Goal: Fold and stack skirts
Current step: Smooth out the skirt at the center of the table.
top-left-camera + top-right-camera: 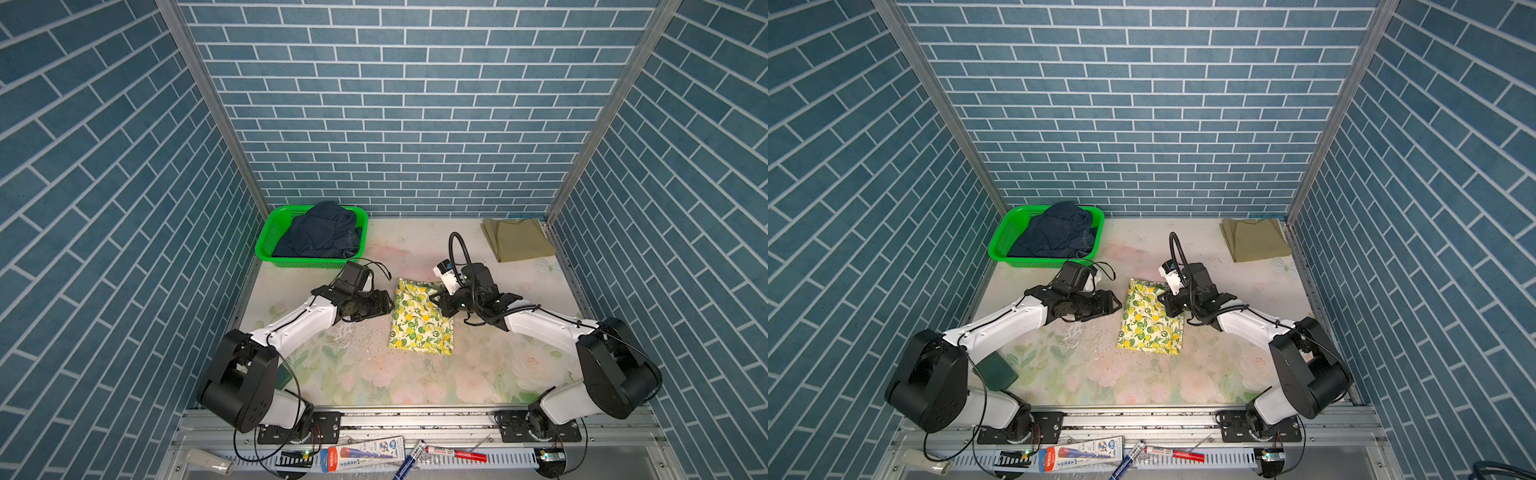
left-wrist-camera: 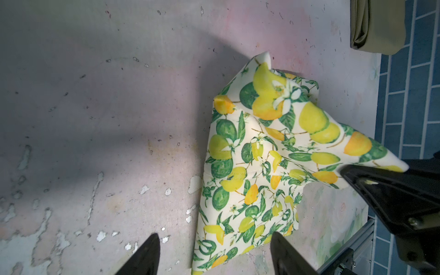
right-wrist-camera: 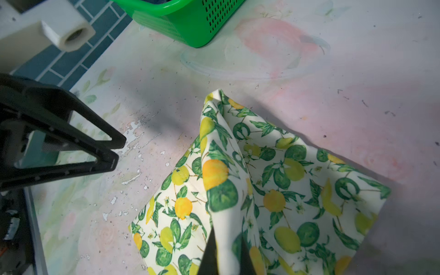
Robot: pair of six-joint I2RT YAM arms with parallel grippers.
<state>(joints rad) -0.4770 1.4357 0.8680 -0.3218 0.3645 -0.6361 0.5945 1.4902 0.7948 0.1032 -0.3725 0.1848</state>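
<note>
well, right gripper (image 3: 227,252) is pinched tight on one corner of the lemon-print skirt (image 1: 420,328), holding that corner raised. rest of it lies folded mid-bench (image 1: 374,386). left gripper (image 1: 388,305) is spread wide just beside the skirt's other edge, holding nothing. olive skirt (image 1: 517,239) sits folded at the far right corner, and the navy skirt (image 1: 322,232) is heaped in the green basket (image 1: 266,245). risks, imo: w/ a one-corner hold the fold prob opens or drags if carried toward the olive one. thin pinch could slip. cloth may land skewed on the stack w/o the left's help.
</note>
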